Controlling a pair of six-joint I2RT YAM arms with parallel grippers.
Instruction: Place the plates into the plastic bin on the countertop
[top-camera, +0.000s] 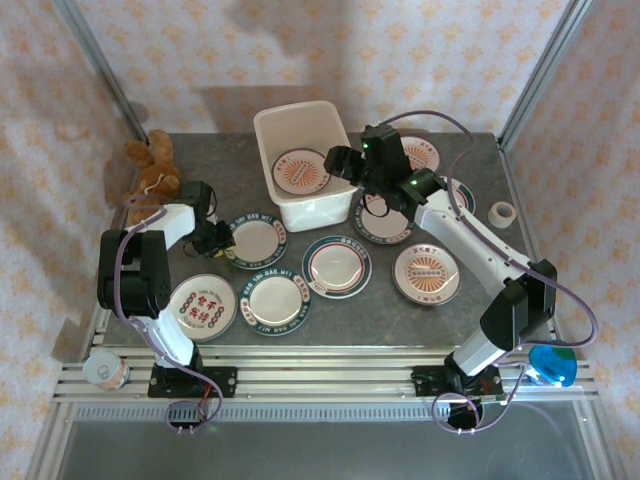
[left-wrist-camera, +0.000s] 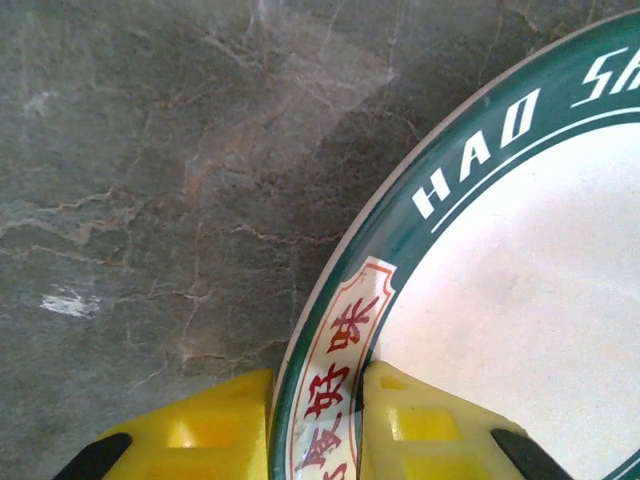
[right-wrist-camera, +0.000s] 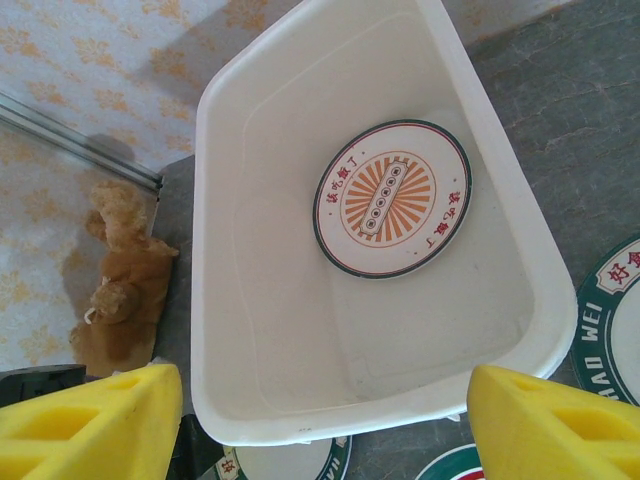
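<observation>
One sunburst plate (top-camera: 303, 172) (right-wrist-camera: 392, 198) lies in plastic bin (top-camera: 320, 210) (right-wrist-camera: 210, 250) at back-centre of countertop (top-camera: 210, 170) (left-wrist-camera: 150, 200).
L gripper (top-camera: 218, 238) (left-wrist-camera: 315, 385) pinches rim of teal-band plate (top-camera: 255, 240) (left-wrist-camera: 520, 300) on left side of counter. R gripper (top-camera: 340, 160) (right-wrist-camera: 320, 430) hangs over bin, jaws wide, nothing btwn them. The other plates (top-camera: 337, 264) sit in front & right of bin. Teddy bear (top-camera: 152, 170) (right-wrist-camera: 120, 280) far left, tape roll (top-camera: 502, 212) at right edge.
</observation>
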